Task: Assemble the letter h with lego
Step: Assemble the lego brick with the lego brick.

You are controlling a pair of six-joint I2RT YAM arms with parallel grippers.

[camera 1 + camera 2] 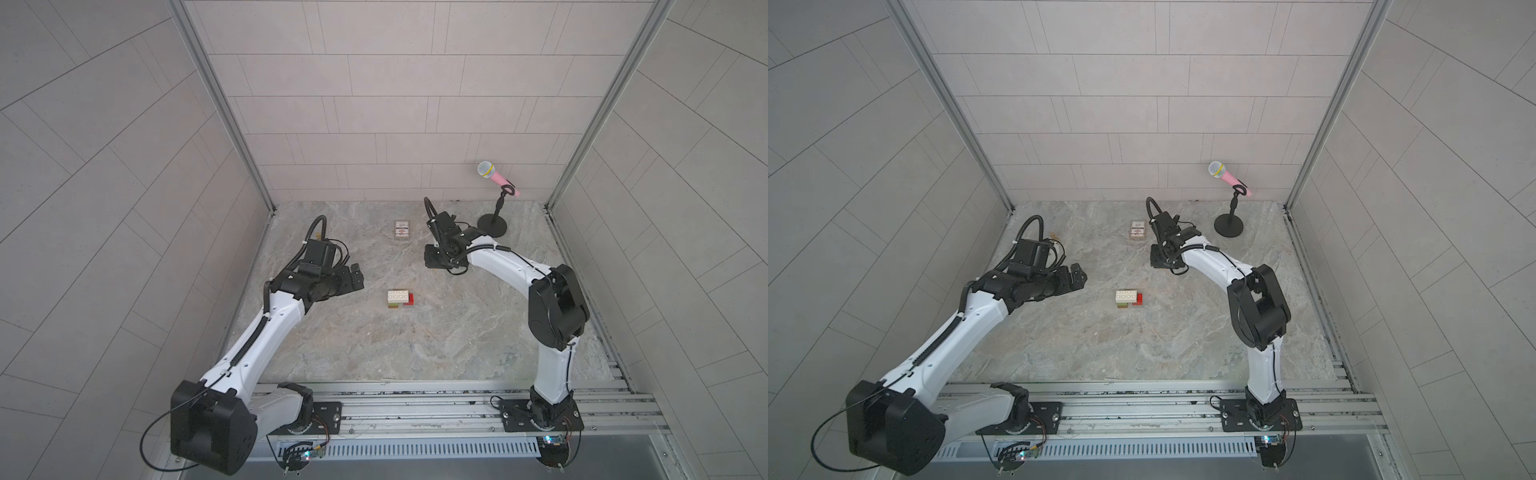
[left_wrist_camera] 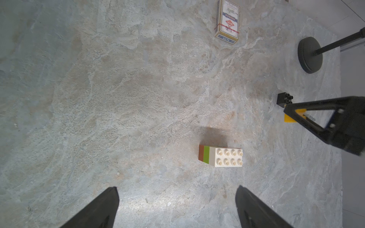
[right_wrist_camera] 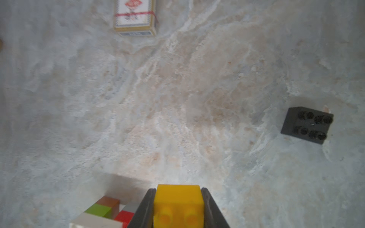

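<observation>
Top views, partial h (image 1: 400, 300): lies near the middle of the tabletop (image 1: 374, 353) with the white brick (image 1: 397, 296) on top, studs up, and a red brick (image 1: 411, 298) tucked against it. The central spot probably lets either arm reach it.
Top views, left gripper (image 1: 357, 277): jaws spread wide and empty, held off to one side of the partial h, apparently ready to steady it.
Top views, right gripper (image 1: 432, 257): pointed down at the tabletop, well apart from the partial h and near the card box (image 1: 402, 230). What it holds is hidden under the wrist here.
Left wrist view, partial h: brown, lime green and white layers show edge-on, ahead of the open fingers, with nothing between them.
Left wrist view, yellow brick (image 2: 288, 119): pinched in the right gripper, with the black brick (image 2: 284, 98) loose just beside it.
Right wrist view, grip: the jaws press on opposite walls of the yellow brick, studs toward the camera. The underside is left free, probably for pressing onto the white brick.
Right wrist view, lift: cannot tell whether the yellow brick is clear of the tabletop.
Stage (judged): the column lacks its yellow and black bricks.
</observation>
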